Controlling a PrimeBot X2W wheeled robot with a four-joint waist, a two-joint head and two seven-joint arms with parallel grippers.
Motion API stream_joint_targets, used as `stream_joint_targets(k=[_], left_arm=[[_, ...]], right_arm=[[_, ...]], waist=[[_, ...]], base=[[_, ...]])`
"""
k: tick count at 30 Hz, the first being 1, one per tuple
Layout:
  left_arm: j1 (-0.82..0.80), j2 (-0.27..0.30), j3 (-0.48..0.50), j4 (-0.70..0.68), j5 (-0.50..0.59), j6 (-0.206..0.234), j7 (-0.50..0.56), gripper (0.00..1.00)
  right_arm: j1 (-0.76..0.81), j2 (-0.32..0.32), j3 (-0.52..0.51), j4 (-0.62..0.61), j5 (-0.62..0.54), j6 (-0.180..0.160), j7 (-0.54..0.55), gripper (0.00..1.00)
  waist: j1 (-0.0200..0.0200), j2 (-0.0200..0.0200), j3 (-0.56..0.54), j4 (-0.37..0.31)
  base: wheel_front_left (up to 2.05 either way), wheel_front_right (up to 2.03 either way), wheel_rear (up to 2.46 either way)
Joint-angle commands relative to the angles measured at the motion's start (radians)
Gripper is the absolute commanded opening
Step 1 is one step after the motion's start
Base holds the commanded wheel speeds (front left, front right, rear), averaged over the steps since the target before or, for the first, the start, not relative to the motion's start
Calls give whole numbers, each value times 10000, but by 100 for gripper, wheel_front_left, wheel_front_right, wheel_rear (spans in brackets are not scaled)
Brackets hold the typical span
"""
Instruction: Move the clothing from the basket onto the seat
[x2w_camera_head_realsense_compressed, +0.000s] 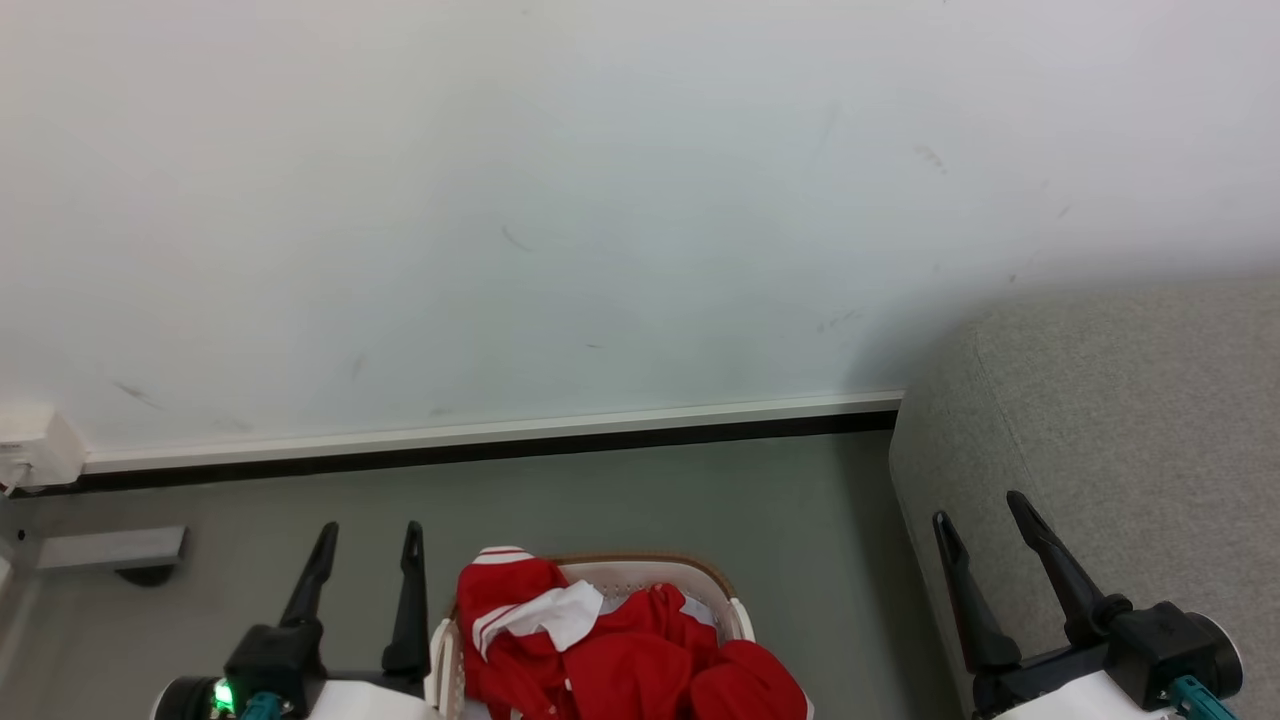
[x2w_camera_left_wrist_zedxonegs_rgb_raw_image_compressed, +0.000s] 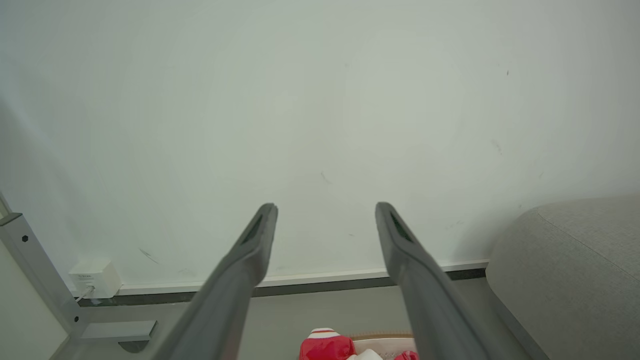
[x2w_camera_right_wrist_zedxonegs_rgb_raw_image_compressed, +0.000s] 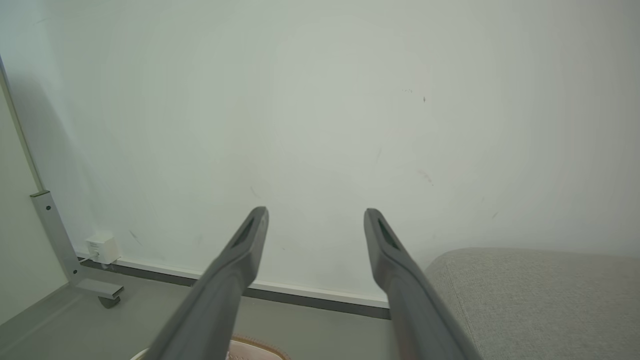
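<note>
The clothing, bright red with white trim, lies heaped in the basket. One red piece with a white-banded end rises above the far left part of the rim, and a white patch of fabric lies over the top of the pile. No print on the garments can be made out. The cream basket, with its brown rim and perforated wall, stands on the grey floor near the robot. The light grey seat is to its right, with a strip of floor between them.

The left gripper hangs just left of the basket, its two dark fingers spread wide and holding nothing. A green light glows at its wrist. The right gripper is in front of the near left corner of the seat, its fingers likewise wide apart and empty.

At the far side is a pale wall with a white skirting board. A small white box sits low on the wall at the left. It carries a label with print too small to read. Beside it stands a grey metal leg.
</note>
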Motion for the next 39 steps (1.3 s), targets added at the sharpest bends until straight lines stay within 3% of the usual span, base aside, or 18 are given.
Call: stream_joint_targets(k=[1,23,39], left_arm=[[31,66,34,-13,4,43,-7,100],[-46,57,54,-66,-248,34,-7,100],[-393,56,104,-23,-318,-28,-7,100]], right_arm=[[-28,-34,-20,-14,-54,-21,-33,100],[-111,66,-275,-223,213,-21,-33,100],[-485,111,-482,-597,258,-21,-32,100]], waist=[[0,0,-4,-5],[0,0,90,-105],[0,0,905,-693]], base=[[0,0,0],[0,0,0],[0,0,0]])
